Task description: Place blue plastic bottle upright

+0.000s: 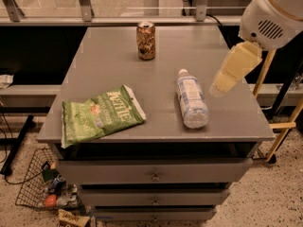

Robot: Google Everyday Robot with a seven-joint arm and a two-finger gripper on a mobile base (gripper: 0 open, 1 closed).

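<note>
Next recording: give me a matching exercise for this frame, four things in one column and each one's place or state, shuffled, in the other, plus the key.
Things:
1. blue plastic bottle
2. brown can
3. green chip bag
4. gripper

Place or state:
A. standing upright near the far edge of the table
B. in the air, to the right of the bottle in the view
C. lying flat at the table's front left corner
D. lying on its side, cap pointing away from the camera

Pairs: 1-D, 2-A, 3-C, 4-B
</note>
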